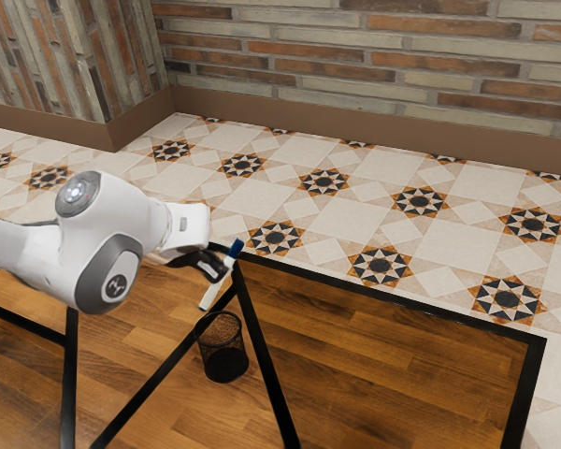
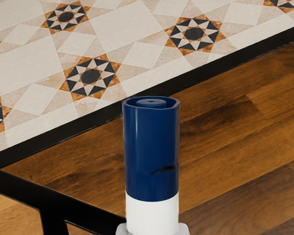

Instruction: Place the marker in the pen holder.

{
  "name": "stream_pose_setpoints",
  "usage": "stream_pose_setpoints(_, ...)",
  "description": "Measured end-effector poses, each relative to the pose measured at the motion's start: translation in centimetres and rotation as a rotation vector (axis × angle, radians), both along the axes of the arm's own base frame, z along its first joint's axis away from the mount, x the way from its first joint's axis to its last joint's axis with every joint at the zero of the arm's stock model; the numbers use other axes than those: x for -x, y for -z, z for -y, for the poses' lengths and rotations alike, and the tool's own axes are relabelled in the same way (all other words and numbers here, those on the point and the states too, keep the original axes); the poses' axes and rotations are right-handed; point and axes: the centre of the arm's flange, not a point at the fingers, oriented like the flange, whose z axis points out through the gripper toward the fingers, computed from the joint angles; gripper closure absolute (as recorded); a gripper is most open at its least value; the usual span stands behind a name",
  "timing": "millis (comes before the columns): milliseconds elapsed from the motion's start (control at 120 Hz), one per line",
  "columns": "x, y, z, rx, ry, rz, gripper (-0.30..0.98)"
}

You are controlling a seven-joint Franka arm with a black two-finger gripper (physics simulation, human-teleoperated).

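Just above the pen holder, by the exterior view, I have the marker in my gripper, both fingers closed on its body. Its long axis runs steep but tilted: the blue cap is uppermost, leaning to the exterior view's right, and the white end points down, near the holder's rim and slightly to the exterior view's left of its mouth. The holder looks upright, in from the table's long black edge and well apart from the corner at the exterior view's right.

I judge this to be the last stretch: bring the white end over the middle of the opening, stand the marker straighter, lower, then let go. Released at this slant, it could catch the rim and tip the light-looking holder; I can't tell the depth offset exactly.
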Motion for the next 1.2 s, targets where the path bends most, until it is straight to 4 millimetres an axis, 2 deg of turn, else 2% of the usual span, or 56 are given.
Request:
stream_pose_setpoints(117,-0.4,1.8,0.7,0.005,0.008,-0.005,0.74)
stream_pose_setpoints(267,-0.6,1.9,2.1,0.013,0.029,0.018,0.74)
stream_pose_setpoints(400,0.3,3.2,1.9,0.016,0.019,0.003,0.74)
stream_pose_setpoints(617,0.2,5.6,1.7,0.02,0.009,-0.034,0.73)
stream_pose_setpoints(750,0.3,5.8,1.8,0.02,0.011,-0.039,0.6)
stream_pose_setpoints(800,1.1,5.9,2.5,0.018,0.022,-0.045,0.56)
stream_pose_setpoints(892,2.7,5.6,4.3,0.018,0.056,-0.041,0.51)
stream_pose_setpoints(1025,2.8,5.0,4.3,0.024,0.047,-0.033,0.3)
stream_pose_setpoints(1150,2.5,2.8,4.1,0.029,0.04,-0.012,0.17)
stream_pose_setpoints(1200,2.2,1.3,4.1,0.031,0.041,-0.007,0.13)
